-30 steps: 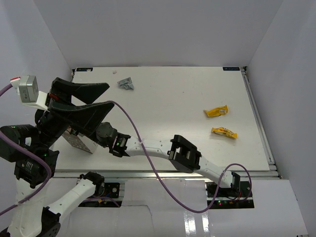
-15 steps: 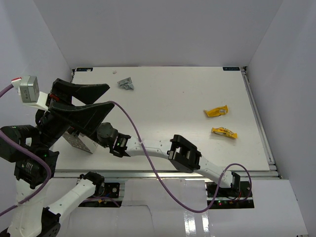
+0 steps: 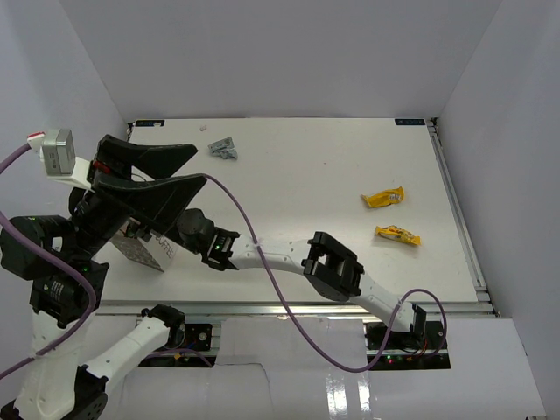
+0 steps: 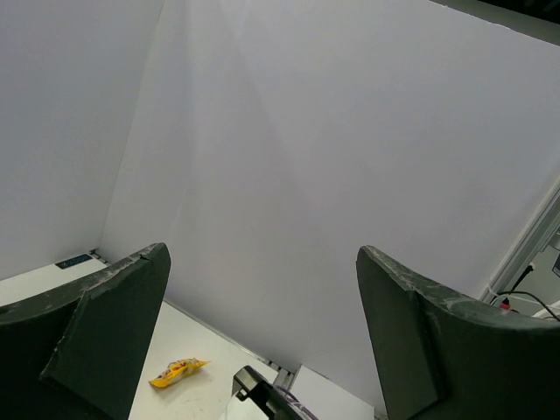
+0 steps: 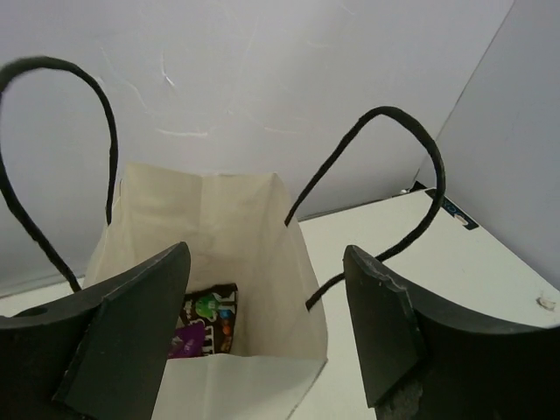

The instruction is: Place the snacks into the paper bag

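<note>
The paper bag [image 5: 219, 210] stands open at the table's left with its black cord handles up; in the top view only part of it shows. At its bottom lie a brown candy packet [image 5: 208, 317] and a purple packet [image 5: 188, 341]. My right gripper [image 5: 267, 262] is open just above the bag's mouth, nothing between its fingers; in the top view the right gripper [image 3: 185, 229] is partly hidden under the left arm. My left gripper [image 3: 194, 169] is raised over the bag, open and empty. Two yellow snacks [image 3: 383, 199] [image 3: 397, 234] lie at the right.
A grey crumpled wrapper [image 3: 223, 149] lies near the back edge. White walls close in the table on three sides. My right arm [image 3: 332, 269] stretches across the front of the table. The left wrist view faces the wall and one yellow snack [image 4: 179, 372].
The right wrist has shifted slightly right and down. The left arm has moved a little. The yellow snacks have not moved.
</note>
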